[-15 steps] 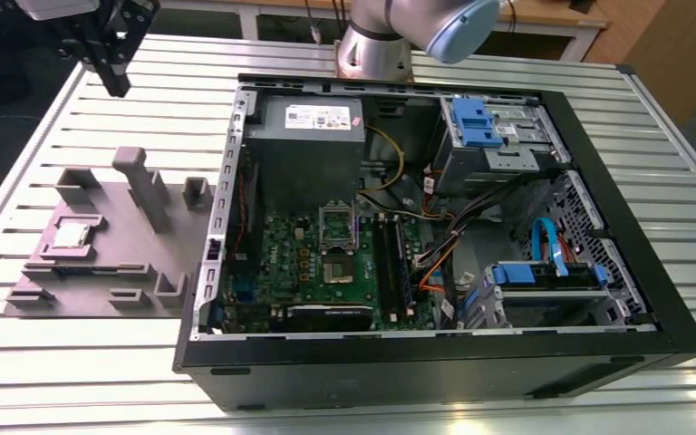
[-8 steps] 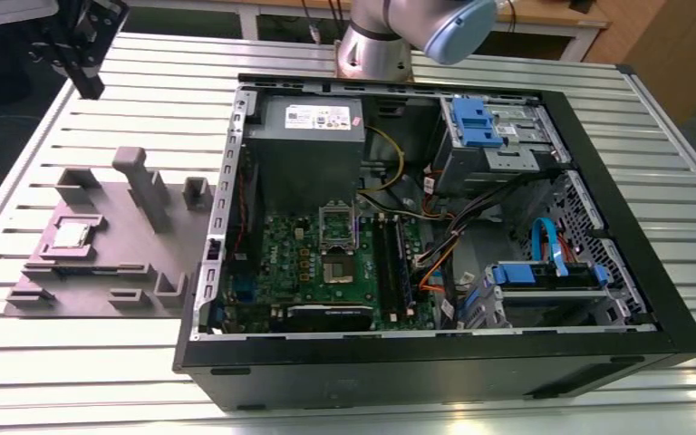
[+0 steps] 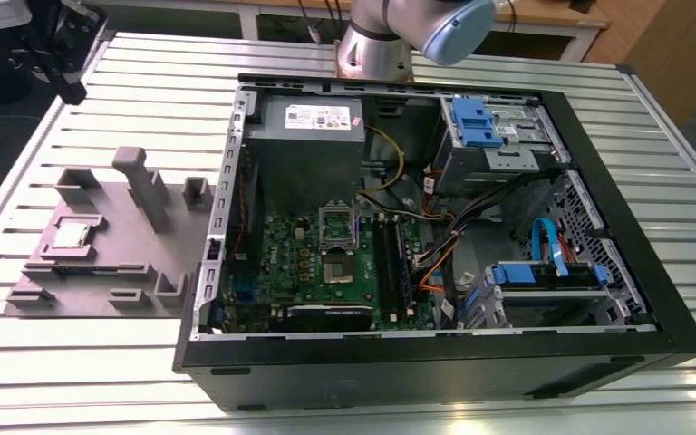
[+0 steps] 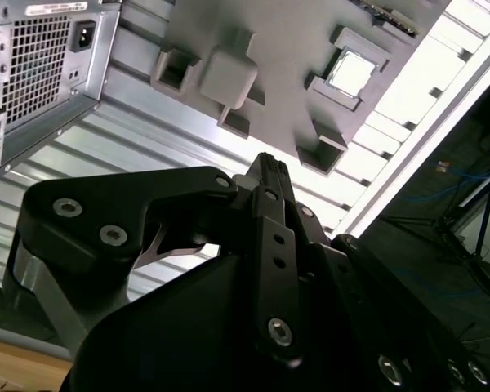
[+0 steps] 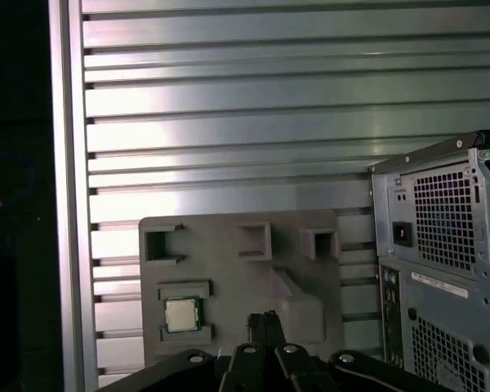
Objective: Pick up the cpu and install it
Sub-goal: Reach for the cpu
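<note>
Pincer [image 4: 267, 163] fingers are pressed together and pinch nothing; in both wrist views [image 5: 264, 320] they hang well above the slatted aluminium desk [image 3: 142, 91]. In the exterior view a grey holder block [image 3: 124, 258] lies on the desk at nine o'clock of the open computer case [image 3: 445, 358]. The cpu [image 3: 72, 234] lies flat in a square recess toward the block's nine o'clock side, silver top up; both wrist views show it seated there [image 4: 350, 72] [image 5: 180, 314], well apart from the fingertips. Inside the case is the green motherboard [image 3: 312, 272] with its dark socket frame [image 3: 340, 231], and the grey power supply [image 3: 305, 122] is at twelve o'clock of the board. Blue-trimmed drive cages [image 3: 493, 136] stand at three o'clock. The arm [image 3: 439, 27] rises at twelve o'clock of the case.
</note>
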Controlling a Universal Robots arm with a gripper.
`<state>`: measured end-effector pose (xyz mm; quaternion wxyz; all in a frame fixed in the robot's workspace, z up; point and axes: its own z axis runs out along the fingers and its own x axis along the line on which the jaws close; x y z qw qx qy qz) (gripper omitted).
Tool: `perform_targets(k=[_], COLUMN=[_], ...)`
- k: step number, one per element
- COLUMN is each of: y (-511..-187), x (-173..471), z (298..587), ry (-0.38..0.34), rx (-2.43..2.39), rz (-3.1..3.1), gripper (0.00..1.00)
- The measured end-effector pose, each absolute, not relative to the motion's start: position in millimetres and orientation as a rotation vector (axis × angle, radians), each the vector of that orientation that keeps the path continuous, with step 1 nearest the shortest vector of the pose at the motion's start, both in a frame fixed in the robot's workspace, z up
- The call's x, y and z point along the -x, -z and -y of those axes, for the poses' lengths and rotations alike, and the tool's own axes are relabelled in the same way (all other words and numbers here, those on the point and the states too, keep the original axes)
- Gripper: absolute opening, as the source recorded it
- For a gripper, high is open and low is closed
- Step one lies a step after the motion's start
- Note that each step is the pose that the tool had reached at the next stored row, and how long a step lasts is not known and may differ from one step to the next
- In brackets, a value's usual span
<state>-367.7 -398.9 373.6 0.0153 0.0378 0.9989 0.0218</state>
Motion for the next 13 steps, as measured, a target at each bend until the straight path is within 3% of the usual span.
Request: perform_targets(k=[13], y=[-352.1], x=[396.6], z=[398.9], ry=[-0.064], rx=[-0.112], rz=[-3.108], gripper=[0.11])
